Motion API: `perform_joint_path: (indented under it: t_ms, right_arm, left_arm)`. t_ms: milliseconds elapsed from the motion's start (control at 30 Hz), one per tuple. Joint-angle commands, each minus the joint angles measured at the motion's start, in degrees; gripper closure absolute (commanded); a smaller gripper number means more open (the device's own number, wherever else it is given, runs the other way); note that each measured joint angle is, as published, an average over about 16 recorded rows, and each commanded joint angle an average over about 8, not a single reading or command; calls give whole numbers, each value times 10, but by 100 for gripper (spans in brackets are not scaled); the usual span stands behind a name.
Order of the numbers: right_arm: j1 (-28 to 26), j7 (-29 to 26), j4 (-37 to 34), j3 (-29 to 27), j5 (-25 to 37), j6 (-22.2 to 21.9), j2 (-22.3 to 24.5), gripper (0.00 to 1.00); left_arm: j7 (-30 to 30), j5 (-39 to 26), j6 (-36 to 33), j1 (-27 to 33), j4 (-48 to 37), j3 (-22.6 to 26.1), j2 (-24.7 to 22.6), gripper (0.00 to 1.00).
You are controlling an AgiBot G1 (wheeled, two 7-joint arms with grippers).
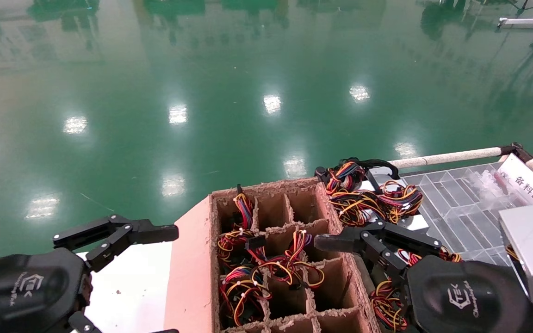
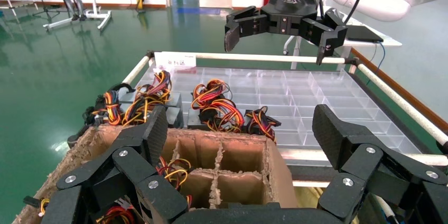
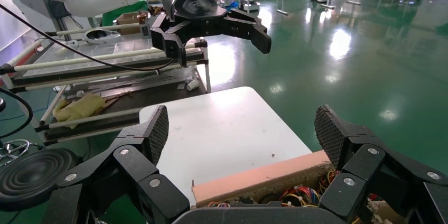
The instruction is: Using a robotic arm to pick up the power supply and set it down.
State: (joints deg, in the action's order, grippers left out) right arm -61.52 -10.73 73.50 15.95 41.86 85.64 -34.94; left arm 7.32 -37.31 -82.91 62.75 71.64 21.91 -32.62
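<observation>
A: Power supplies [image 1: 266, 273], wire bundles showing, sit in the cardboard crate [image 1: 192, 259]; more lie on the clear tray [image 1: 461, 208].
B: Right tool [image 1: 336, 243] spread, empty, just beside the crate. Left tool [image 1: 155, 277] spread too. Approach step; next, descend into a cell.

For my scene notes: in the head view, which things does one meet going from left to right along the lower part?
Left gripper, open → white table → cardboard divider box → right gripper, open → clear compartment tray → grey metal box.
</observation>
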Motion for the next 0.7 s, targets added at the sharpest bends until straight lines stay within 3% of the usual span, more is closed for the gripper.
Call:
perform_joint_path:
  t_ms: [33,467,567,700]
  right_arm:
    - [0,0,0,0,0,0,0,0]
    - [0,0,0,0,0,0,0,0]
    - [0,0,0,0,0,0,0,0]
    - [0,0,0,0,0,0,0,0]
  left_arm:
    - [0,0,0,0,0,0,0,0]
    - [0,0,0,0,0,0,0,0]
    - [0,0,0,0,0,0,0,5]
    - [0,0,0,0,0,0,0,5]
